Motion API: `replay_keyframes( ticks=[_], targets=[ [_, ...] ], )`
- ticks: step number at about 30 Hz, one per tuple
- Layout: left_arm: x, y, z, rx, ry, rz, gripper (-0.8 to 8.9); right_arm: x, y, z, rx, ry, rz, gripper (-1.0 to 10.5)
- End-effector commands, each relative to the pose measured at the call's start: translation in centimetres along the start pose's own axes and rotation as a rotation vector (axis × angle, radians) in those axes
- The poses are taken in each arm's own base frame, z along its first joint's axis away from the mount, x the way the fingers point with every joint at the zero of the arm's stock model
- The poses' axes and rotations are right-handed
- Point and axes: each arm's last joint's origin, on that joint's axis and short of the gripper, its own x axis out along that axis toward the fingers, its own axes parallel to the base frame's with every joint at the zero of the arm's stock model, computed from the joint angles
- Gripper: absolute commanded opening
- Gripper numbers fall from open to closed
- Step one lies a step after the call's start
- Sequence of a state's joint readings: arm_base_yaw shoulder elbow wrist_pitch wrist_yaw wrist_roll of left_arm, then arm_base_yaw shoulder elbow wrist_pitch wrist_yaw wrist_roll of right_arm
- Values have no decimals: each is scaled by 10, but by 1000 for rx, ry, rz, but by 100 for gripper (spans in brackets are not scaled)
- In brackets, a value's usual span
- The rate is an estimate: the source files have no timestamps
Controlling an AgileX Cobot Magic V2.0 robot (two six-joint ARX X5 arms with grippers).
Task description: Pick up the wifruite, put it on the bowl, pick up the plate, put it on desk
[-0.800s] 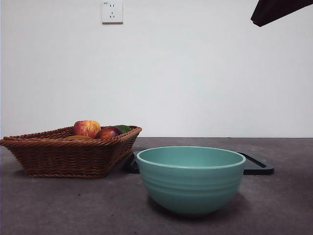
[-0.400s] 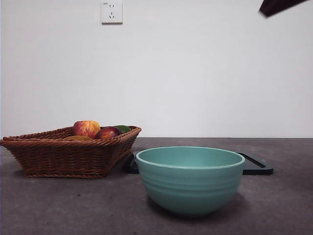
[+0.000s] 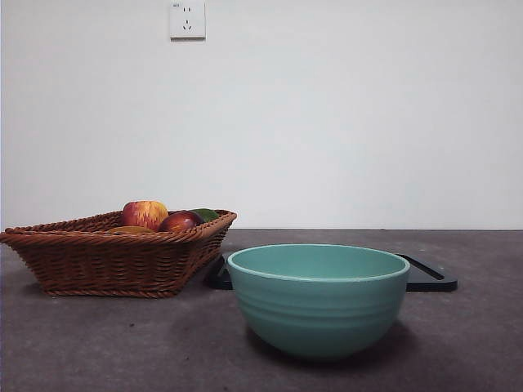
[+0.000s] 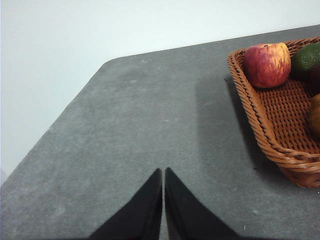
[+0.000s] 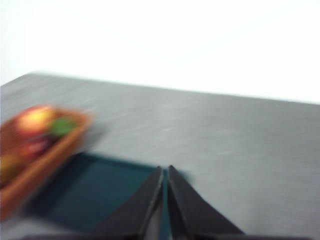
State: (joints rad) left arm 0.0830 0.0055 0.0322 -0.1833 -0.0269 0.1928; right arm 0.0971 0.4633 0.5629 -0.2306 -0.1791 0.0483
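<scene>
Since the earlier frames the dark arm tip had left the front view's top corner, both grippers, left (image 4: 163, 200) and right (image 5: 165, 200), hung pressed together, while the wifruite (image 3: 129, 230) lay in the basket (image 3: 114, 261) beside the empty bowl (image 3: 319, 298).

Wicker basket (image 3: 114, 257) holds apple (image 3: 145, 214), dark red fruit (image 3: 181, 221); wall socket (image 3: 187, 20) above.

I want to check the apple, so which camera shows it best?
The left wrist view: the apple lies sharp and nearly whole in the basket. The front view shows only its top above the basket rim. The right wrist view shows a reddish blur that may be it.
</scene>
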Motion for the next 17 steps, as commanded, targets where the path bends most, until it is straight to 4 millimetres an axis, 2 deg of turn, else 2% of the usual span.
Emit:
replay_keyframes(
  ticks=[1, 9, 12, 17],
  targets=[
    [2, -1, -7, -3, 23, 0, 8, -3, -7, -19, -20, -66, -62, 6],
    [2, -1, -7, -3, 23, 0, 8, -6, -18, -85, -19, -144, -231, 6],
    [2, -1, -7, -3, 23, 0, 8, -6, -19, -101, -18, -139, -234, 6],
    [2, -1, -7, -3, 23, 0, 8, -5, -20, -117, -17, -135, -234, 6]
  ],
)
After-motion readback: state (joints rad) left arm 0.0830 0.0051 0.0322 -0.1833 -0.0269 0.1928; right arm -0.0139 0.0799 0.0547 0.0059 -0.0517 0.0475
